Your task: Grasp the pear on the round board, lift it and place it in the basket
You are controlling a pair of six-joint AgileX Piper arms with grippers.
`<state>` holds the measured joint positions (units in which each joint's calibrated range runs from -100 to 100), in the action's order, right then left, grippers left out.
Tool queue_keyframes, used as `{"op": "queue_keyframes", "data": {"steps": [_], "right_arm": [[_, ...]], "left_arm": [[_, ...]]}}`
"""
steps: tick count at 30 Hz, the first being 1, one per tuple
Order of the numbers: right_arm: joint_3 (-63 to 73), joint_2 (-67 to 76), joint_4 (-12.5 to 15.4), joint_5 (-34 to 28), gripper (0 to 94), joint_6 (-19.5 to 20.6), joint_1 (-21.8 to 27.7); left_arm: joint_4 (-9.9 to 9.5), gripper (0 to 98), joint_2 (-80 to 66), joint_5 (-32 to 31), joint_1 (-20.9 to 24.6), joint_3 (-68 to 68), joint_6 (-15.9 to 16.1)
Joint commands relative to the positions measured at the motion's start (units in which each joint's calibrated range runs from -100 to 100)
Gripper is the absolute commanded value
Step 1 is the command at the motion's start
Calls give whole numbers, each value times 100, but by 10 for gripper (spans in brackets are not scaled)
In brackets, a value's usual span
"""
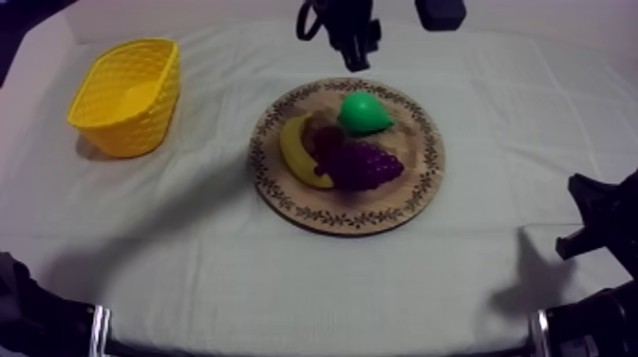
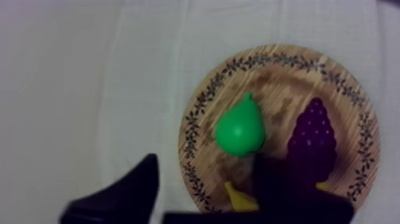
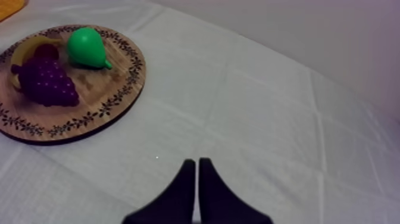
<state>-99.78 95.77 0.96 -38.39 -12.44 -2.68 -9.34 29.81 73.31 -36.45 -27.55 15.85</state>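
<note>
As the top view shows, the pear (image 1: 364,112) lies on the wooden board (image 1: 422,166), well apart from the yellow basket (image 1: 128,95), with the left pincer (image 1: 356,59) near it; in the left wrist view that pincer is released, close to the pear; in the right wrist view the right pincer (image 3: 197,179) is clenched, empty; the pear is likely light, stiff, slippery; grasp its belly.

From where I stand, the bench (image 1: 190,256) carries one wooden board (image 1: 414,142) and one yellow basket (image 1: 133,128). I count four toy fruits, one of each kind: one pear (image 1: 364,113), one banana (image 1: 296,152), one bunch of grapes (image 1: 368,167), one small red fruit (image 1: 328,140).
</note>
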Motion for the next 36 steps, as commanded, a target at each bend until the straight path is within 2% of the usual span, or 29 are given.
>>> {"op": "queue_keyframes", "data": {"steps": [1, 4, 8, 36], "right_arm": [[0, -2, -1, 0, 3, 6, 0], [0, -2, -1, 0, 3, 6, 0], [0, -2, -1, 0, 3, 6, 0], [0, -2, -1, 0, 3, 6, 0]], "left_arm": [[-13, 865, 91, 46, 2, -66, 20], [-14, 926, 254, 109, 9, -194, 78], [-5, 952, 468, 137, 13, -339, 107], [134, 962, 2628, 490, 130, -1562, 401]]}}
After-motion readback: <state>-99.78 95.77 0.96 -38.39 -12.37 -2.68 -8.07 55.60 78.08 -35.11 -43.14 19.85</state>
